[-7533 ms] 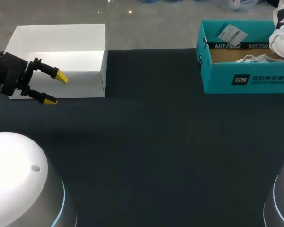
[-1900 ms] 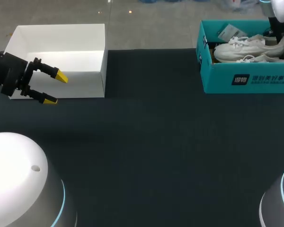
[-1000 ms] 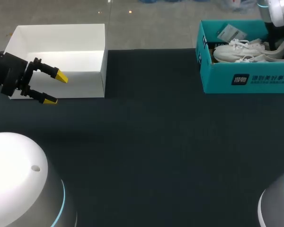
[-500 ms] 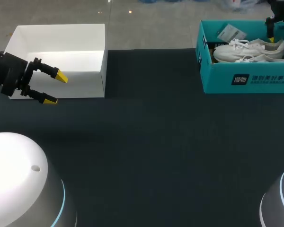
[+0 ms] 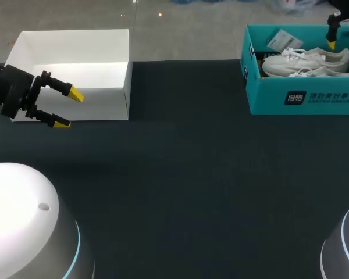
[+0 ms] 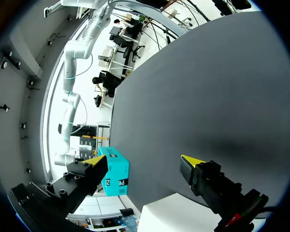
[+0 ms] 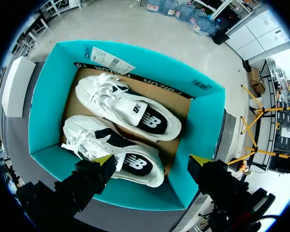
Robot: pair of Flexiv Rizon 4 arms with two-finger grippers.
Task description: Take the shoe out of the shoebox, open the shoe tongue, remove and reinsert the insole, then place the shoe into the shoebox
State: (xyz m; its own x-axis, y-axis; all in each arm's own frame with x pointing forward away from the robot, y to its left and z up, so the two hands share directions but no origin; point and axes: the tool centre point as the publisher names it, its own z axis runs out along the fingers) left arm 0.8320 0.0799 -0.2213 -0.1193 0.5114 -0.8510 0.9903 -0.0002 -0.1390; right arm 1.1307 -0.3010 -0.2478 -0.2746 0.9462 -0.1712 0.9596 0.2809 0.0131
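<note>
**Tool state.** The right tool (image 7: 152, 159) is spread wide and holds nothing. It hangs above the shoebox (image 7: 43, 106), apart from its contents. In the head view only one finger (image 5: 331, 34) shows, at the far right corner, over the box's heel-side end. The left tool (image 5: 68, 109) is also spread wide and empty. It is parked at the near left corner of the open white box (image 5: 70, 40), well apart from the shoebox across the table (image 5: 180, 174).

**Location of the work item.** Two white shoes lie side by side in the shoebox, soles down. The near shoe (image 7: 101, 142) sits against the box wall closest to the robot; the far shoe (image 7: 125, 108) sits beyond it.

**Governing relation.** The near shoe lies directly under the right tool. Its heel end and collar opening fall between the two fingers; its laced forepart runs out past the left finger. The right arm is by far the nearer arm.

**Orientation.** Both shoes have their long axis along the box's length. Toes point to the robot's left, toward the middle of the table; heels point right. The fingers' closing line appears to run at a slant to this axis, though the lens curvature makes the angle uncertain.

**Next move, as judged.** A grasp would call for a straight descent onto the heel collar.
</note>
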